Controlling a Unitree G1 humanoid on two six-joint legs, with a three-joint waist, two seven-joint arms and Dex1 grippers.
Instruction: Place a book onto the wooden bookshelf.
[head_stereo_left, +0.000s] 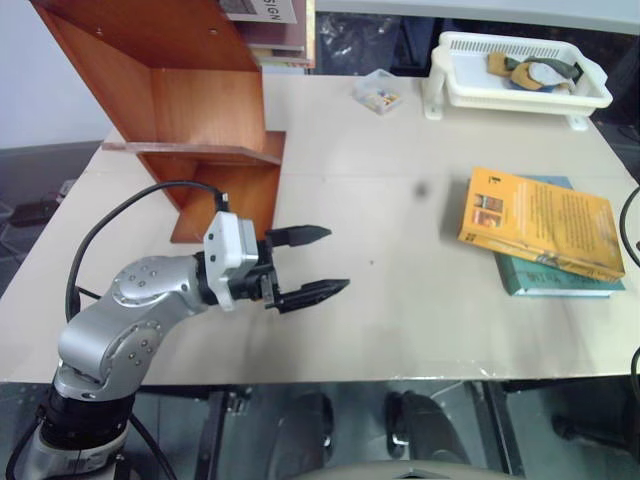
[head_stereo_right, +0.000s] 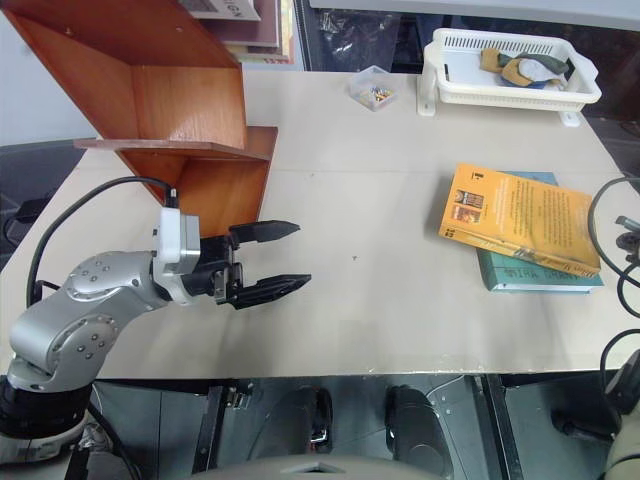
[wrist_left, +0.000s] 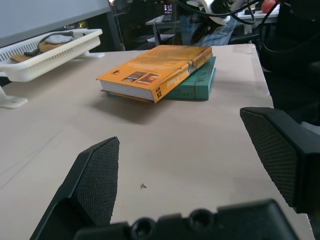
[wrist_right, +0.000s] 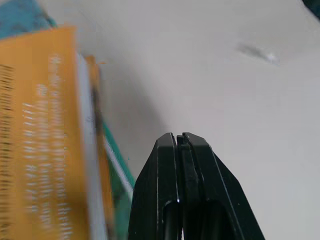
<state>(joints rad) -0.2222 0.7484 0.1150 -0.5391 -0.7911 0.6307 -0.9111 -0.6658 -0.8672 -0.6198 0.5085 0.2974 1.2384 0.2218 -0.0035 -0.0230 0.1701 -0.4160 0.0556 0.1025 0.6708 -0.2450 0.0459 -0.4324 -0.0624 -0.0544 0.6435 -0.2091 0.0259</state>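
The orange-yellow book lies flat on a teal-green book at the table's right side. The wooden bookshelf stands at the far left of the table. My left gripper hovers open and empty just in front of the bookshelf, its fingers pointing right toward the books. In the right wrist view my right gripper is shut with nothing in it, close above the table beside the orange book's edge.
A white plastic basket with small items stands at the far right. A small clear box sits near the far middle edge. Bare table spreads between my left gripper and the books.
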